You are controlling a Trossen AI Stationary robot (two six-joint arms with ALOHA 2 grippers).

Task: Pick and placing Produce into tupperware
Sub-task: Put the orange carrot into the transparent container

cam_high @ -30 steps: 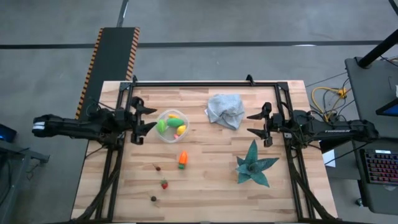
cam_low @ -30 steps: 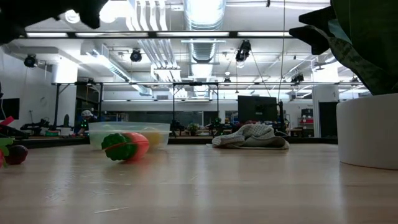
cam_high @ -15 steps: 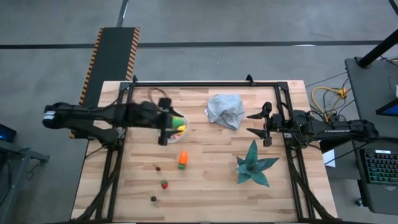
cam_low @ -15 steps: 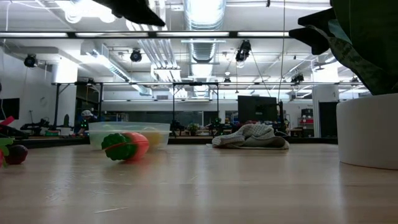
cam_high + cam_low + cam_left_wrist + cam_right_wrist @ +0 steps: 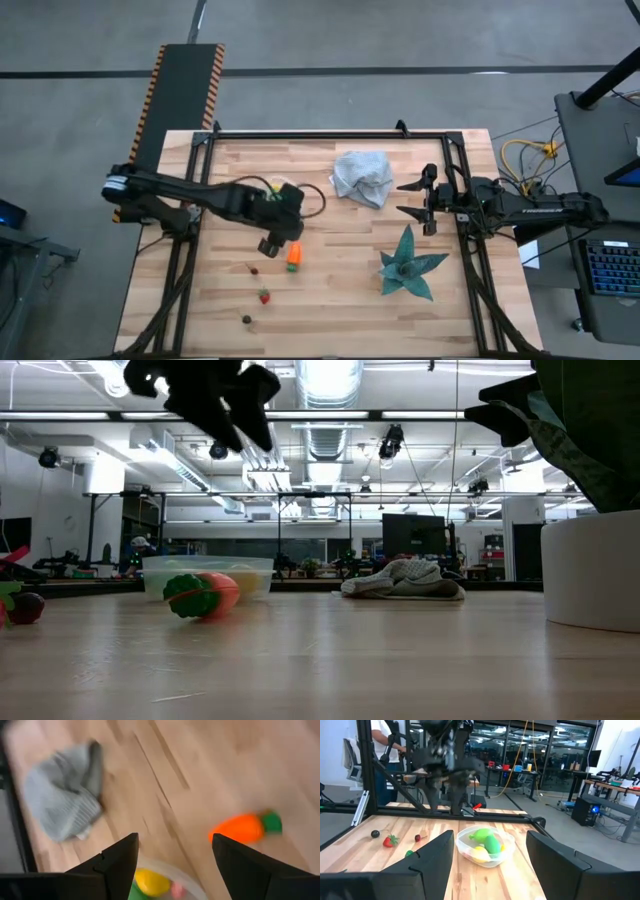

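— Swinging my left gripper (image 5: 277, 238) out from the table's edge, over the tub (image 5: 290, 197) toward the carrot (image 5: 294, 256); jaws apart, empty.

— So another pick begins. What's in the tub?

— Green and yellow pieces (image 5: 487, 841). The carrot and three small bits lie on the table (image 5: 340, 300). My right gripper (image 5: 412, 199) waits, jaws apart.

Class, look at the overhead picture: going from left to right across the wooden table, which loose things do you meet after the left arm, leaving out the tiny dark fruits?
Strawberry → carrot → grey cloth → teal star-shaped leafy piece. The tupperware is mostly covered by the left arm, so I leave it out.
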